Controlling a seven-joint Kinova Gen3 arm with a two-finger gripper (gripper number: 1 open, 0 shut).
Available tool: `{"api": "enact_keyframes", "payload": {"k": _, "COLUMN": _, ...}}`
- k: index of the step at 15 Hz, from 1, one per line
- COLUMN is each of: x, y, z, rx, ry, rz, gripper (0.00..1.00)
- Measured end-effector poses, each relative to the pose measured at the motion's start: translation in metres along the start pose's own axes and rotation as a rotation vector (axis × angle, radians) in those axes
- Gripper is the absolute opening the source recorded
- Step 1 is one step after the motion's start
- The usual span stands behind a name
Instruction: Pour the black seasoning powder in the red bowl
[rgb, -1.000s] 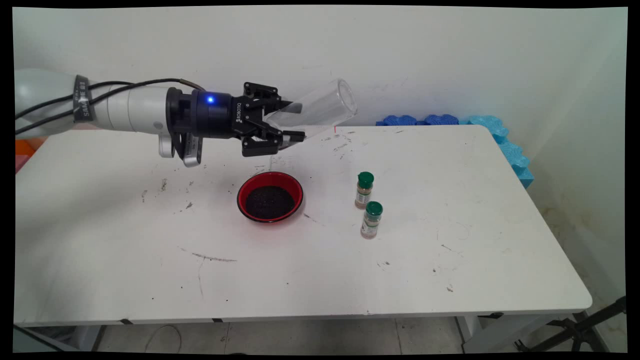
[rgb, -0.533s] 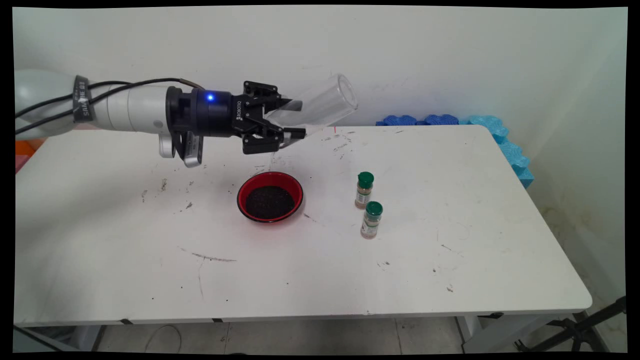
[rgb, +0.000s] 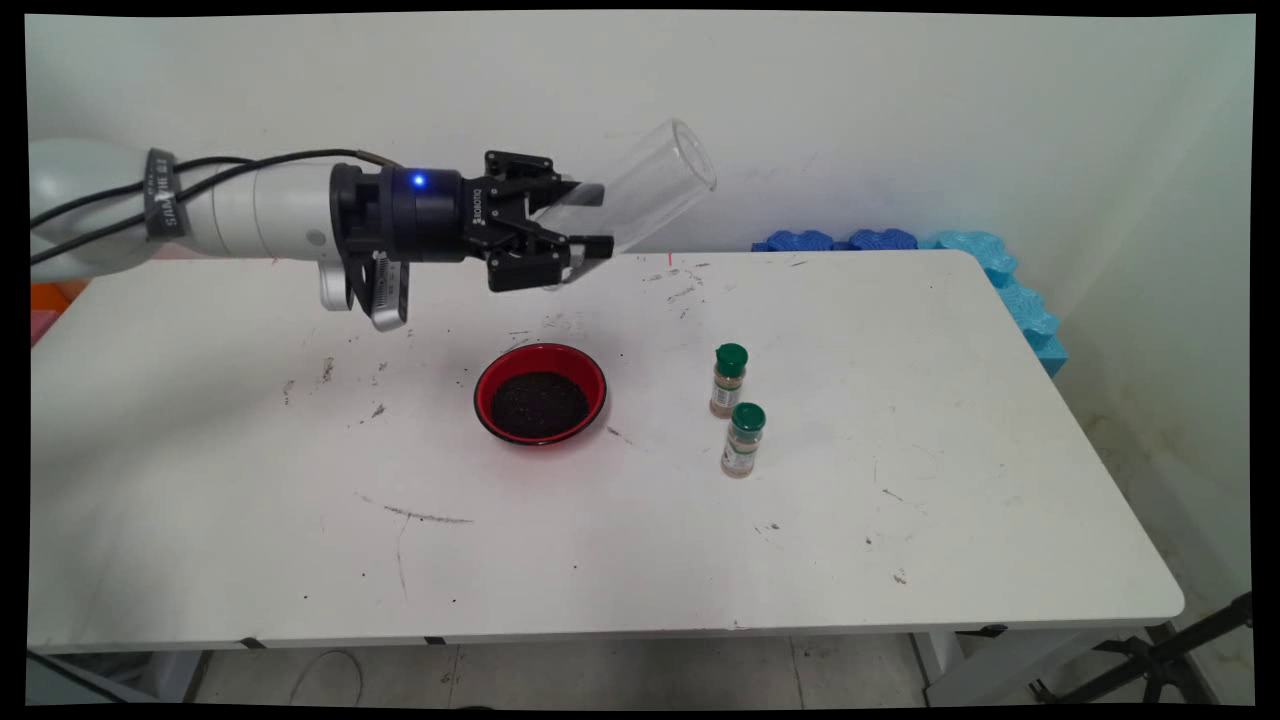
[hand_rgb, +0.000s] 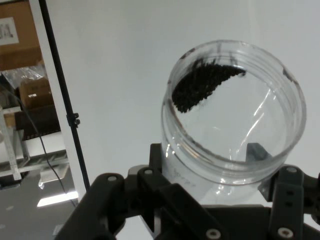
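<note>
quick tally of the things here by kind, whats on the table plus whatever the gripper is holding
Clear plastic jar, tilted, a few dark grains left inside, held by the gripper: 1
Red bowl of dark grains: 1
Green-capped spice bottles, upright: 2
Total: 4

Fingers (rgb: 590, 220) grip clear cup (rgb: 640, 190) (tilted).

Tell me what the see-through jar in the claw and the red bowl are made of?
The jar in the claw looks like clear plastic, maybe glass: the wall shows through it. The red bowl looks like glossy plastic, with a shiny rim; ceramic is possible.
</note>
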Motion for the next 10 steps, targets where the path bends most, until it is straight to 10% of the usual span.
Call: {"api": "enact_keyframes", "payload": {"k": 10, "x": -0.0020, "y": 0.0002, "z": -0.0017, "rx": -0.015, "ry": -0.025, "rz": -0.028, "gripper": 0.00}}
